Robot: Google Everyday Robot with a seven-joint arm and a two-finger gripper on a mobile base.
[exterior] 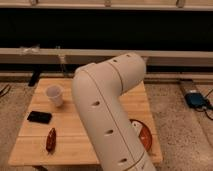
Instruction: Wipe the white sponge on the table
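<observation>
View of the table [80,145] with the arm [107,95] bent across it, cup [55,95] and phone [39,117] at left; sponge and gripper unseen, perhaps behind the arm, jaws nearly closed, likely on something; step: approach, next needing the sponge located.

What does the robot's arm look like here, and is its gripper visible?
The arm is a thick, smooth, off-white tube of rounded links joined at an elbow, dotted with small dark oval recesses. No cables, labels or markings show. The gripper is not in view.
</observation>
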